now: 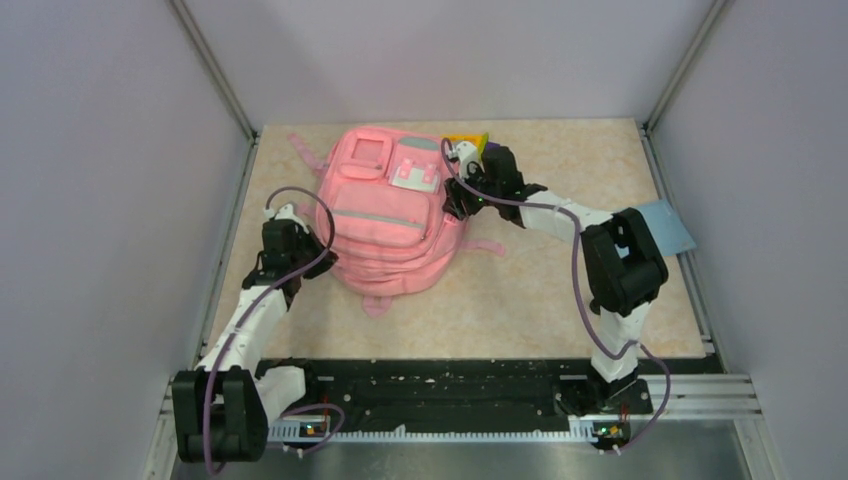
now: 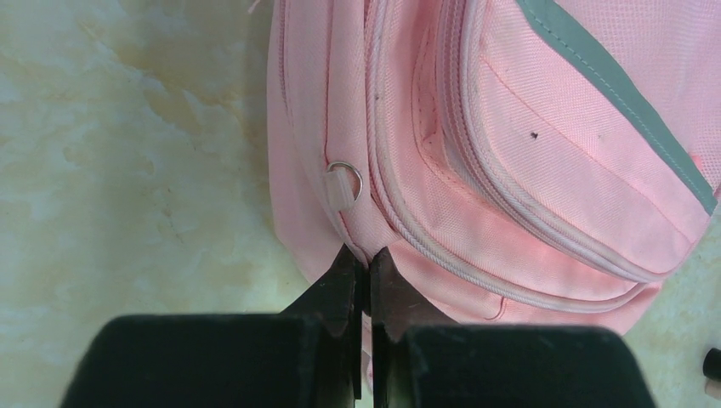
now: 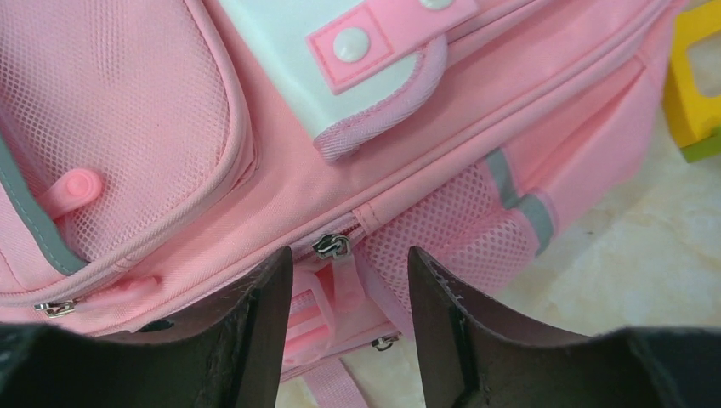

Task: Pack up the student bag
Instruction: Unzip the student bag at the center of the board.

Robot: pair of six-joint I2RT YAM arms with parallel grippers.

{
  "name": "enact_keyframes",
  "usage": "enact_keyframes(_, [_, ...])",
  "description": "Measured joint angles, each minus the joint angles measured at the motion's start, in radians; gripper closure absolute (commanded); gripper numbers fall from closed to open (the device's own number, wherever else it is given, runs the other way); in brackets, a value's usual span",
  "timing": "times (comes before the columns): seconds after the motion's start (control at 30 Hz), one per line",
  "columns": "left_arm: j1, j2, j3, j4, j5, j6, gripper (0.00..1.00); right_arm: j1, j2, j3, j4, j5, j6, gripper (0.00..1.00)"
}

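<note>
Left hand (image 2: 366, 265) had its fingers pressed together on the side seam of the backpack (image 1: 385, 215). A sliver of pink showed between them, so it seemed to pinch a thin fold of fabric rather than nothing. A small metal ring (image 2: 347, 174) on a fabric tab sat just beyond its fingertips. The right hand (image 3: 350, 255) was at the opposite side of the backpack with its fingers apart and nothing between them. A zip slider (image 3: 332, 246) lay just ahead of the gap, a mesh side pocket (image 3: 442, 225) sat in front of its right finger, and a yellow object (image 3: 693, 76) lay farther out to its right. The backpack lay flat on the desk (image 1: 560, 290), front pockets up, stretched between the two hands. By my judgement it would handle as soft, limp cloth: light, not fragile, but prone to sagging, folding and sliding over the smooth desk when tugged from one side only. The woven fabric looked grippy enough, yet a pinch on a single layer would merely lift that layer. Better holds were probably the stiffer piped seams, the fabric tab with the ring, or the zip slider itself, which was small and called for a careful, centred closing of the fingers. With the left hand anchoring the far seam, a pull on the slider would likely run the zip rather than drag the whole backpack.
</note>
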Motion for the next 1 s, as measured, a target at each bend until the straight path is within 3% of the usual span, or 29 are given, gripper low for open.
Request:
enact_keyframes(0.33, [0.002,0.000,0.006,-0.013,0.003,0.000,1.00,-0.026,0.080,0.061,-0.064,-0.154,0.003,0.70])
enact_keyframes(0.6, [0.009,0.000,0.006,-0.014,0.002,0.000,1.00,-0.039,0.098,0.065,-0.081,-0.227,0.012,1.00])
enact_keyframes(1.0, [0.012,0.000,0.005,-0.013,0.019,-0.001,1.00,-0.033,0.039,0.064,-0.174,-0.176,0.017,1.00])
